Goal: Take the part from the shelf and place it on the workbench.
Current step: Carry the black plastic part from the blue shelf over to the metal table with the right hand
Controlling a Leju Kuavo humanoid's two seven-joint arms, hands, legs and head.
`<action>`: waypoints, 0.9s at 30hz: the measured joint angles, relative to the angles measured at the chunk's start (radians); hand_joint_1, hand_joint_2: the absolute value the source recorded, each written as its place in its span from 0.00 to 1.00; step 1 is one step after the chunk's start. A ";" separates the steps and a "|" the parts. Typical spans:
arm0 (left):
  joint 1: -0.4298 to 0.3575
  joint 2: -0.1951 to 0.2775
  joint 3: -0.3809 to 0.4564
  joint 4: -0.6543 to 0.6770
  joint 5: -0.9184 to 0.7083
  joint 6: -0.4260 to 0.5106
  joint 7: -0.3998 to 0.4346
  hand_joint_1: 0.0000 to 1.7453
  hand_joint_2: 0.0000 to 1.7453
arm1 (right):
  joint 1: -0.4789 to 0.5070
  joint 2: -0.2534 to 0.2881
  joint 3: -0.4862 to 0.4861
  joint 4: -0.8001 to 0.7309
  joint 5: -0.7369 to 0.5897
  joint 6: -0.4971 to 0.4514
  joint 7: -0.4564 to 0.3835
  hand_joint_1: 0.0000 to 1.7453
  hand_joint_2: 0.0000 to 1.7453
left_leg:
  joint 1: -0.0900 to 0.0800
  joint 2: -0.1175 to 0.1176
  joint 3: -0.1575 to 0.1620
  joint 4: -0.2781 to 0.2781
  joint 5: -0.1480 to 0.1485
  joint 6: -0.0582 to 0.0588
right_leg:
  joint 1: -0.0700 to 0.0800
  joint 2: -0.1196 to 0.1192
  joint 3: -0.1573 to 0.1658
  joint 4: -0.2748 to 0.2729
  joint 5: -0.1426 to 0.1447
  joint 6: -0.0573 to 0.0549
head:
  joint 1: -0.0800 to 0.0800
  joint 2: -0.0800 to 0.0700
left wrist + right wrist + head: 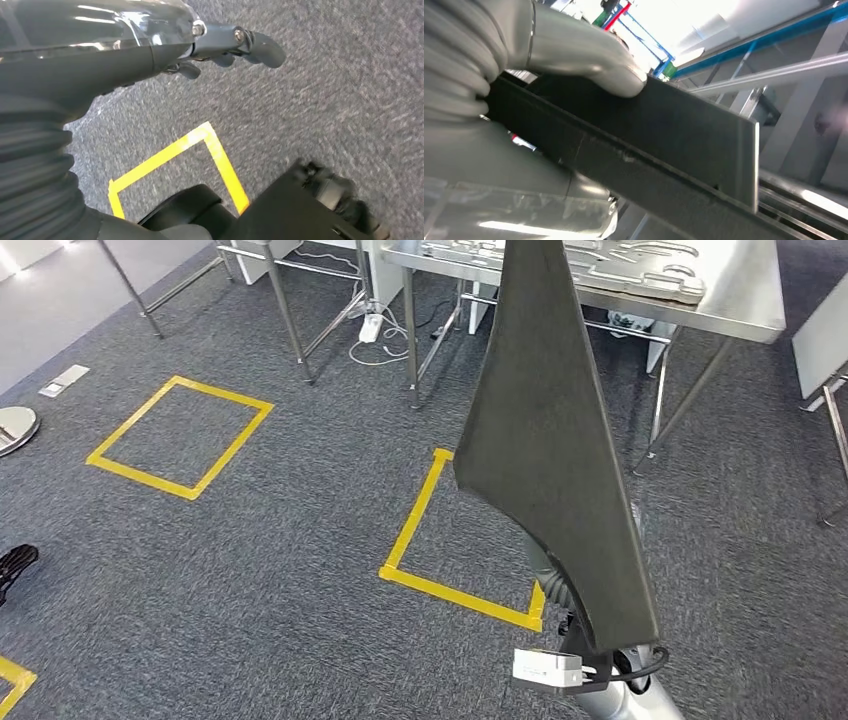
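The part [560, 440] is a long, dark, tapering panel that stands up through the middle of the head view, wide low down and narrow at the top. My right hand [549, 50] grips its lower end, with the thick thumb [594, 60] lying across the part's dark face [664, 135]. The steel workbench [740, 300] stands ahead at the far side of the carpet, with several pale parts [600, 265] lying on it. My left hand [220, 50] hangs over the carpet with its fingers apart and nothing in it.
Yellow tape squares [180, 435] [440, 570] mark the grey carpet. Metal table legs [410, 330] and a white power strip with cables [370, 328] stand ahead. A dark shoe [15, 565] shows at the left edge. A round metal base [12, 428] lies farther back.
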 joint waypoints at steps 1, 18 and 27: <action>-0.003 0.001 0.000 0.000 0.000 -0.006 -0.003 0.00 1.00 | 0.000 0.001 -0.001 0.001 0.000 0.000 0.000 0.96 1.00 | -0.001 -0.009 -0.036 0.074 -0.030 0.000 | 0.001 0.005 0.001 0.000 -0.001 -0.003 | -0.007 0.000; -0.015 0.005 -0.009 0.002 -0.024 -0.060 0.046 0.00 1.00 | -0.016 0.004 -0.007 0.020 -0.001 0.001 0.027 0.96 1.00 | 0.008 -0.006 0.029 -0.117 0.092 0.040 | 0.000 0.022 -0.139 0.282 -0.119 0.037 | 0.013 0.000; -0.017 0.004 -0.011 0.002 -0.030 -0.059 0.058 0.00 1.00 | -0.039 0.005 -0.006 0.041 -0.006 0.001 0.035 0.96 1.00 | 0.001 0.029 0.046 -0.122 0.075 0.008 | 0.005 -0.016 -0.013 0.007 0.003 0.022 | 0.022 0.000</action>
